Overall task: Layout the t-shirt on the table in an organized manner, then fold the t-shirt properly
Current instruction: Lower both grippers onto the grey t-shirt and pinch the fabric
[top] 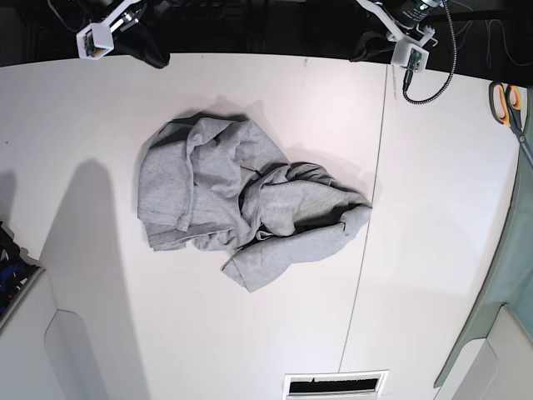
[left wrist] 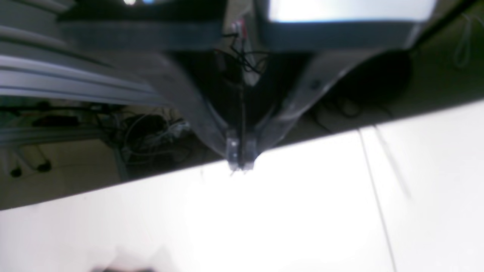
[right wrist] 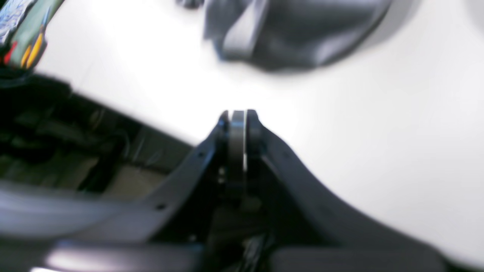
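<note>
One grey t-shirt [top: 218, 179], crumpled in folds, mid-table; its end at the base view's right reaches the thin dark seam [top: 372, 183] of the white table [top: 208, 333]. Left hand [left wrist: 241, 166]: fingers pressed together, nothing between them, by the table edge. Right hand [right wrist: 238, 113]: tips close together, blurred; cannot tell if fully met. Both apart from the cloth. Scissors [top: 515, 117], orange and black handles, at the base view's right edge. White-framed slot [top: 335, 374] near the bottom.

looks like a lab/workshop: robot arms [top: 412, 42] over white table [top: 433, 225], scissors [top: 516, 117], loose cables [left wrist: 151, 132] & metal rails [left wrist: 68, 75] nr floor.
</note>
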